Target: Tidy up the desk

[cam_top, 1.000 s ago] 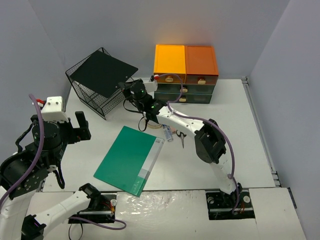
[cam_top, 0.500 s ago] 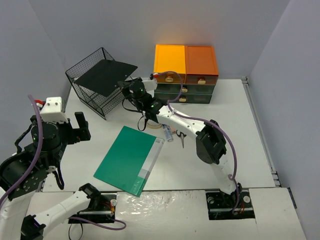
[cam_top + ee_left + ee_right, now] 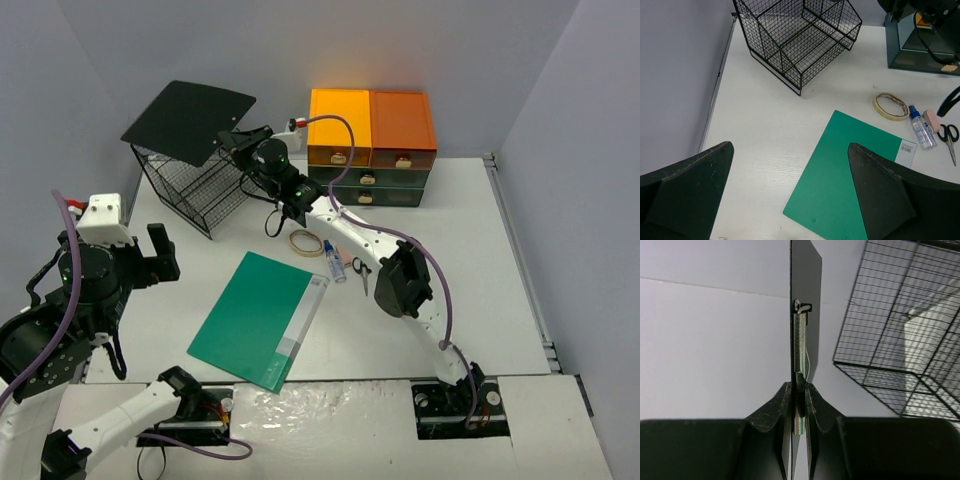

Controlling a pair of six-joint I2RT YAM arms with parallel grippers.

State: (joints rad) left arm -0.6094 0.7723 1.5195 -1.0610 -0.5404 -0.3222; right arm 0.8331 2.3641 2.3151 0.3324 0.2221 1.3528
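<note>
No brand name is showing anywhere legibly. The only printing is sitting on a small white barcode sticker (image 3: 907, 147) at a corner of the flat green plastic folder (image 3: 258, 318), and its characters are coming out too small to read. The label on the small clear bottle with a blue cap (image 3: 922, 131) is blurring out as well.

The large flat white matte rectangular bench (image 3: 450, 280) is lying under everything, filling the floor between pale grey-blue walls (image 3: 420, 50) on three sides. Its long axis seems to be running left to right across the top view, with the arm bases at its near edge.

The right gripper (image 3: 240, 140) is clenching on a thin black rectangular clipboard (image 3: 190, 118), holding it tilted in the air above the black wire basket (image 3: 195, 195) at the far left. The right wrist view is showing what the top view is not: the board edge-on between the fingers, with its silver metal clip (image 3: 799, 345). The left gripper (image 3: 790, 147) is standing released, jaws spread wide, holding nothing, hovering over the bench's left side.

The left wrist view is picking out a pink eraser (image 3: 931, 120) just beside the bottle, near a ring of beige tape (image 3: 891, 106) and black-handled scissors (image 3: 950, 137). Only the top view is showing the yellow and orange tops of the drawer unit (image 3: 370, 120) by the far wall.
</note>
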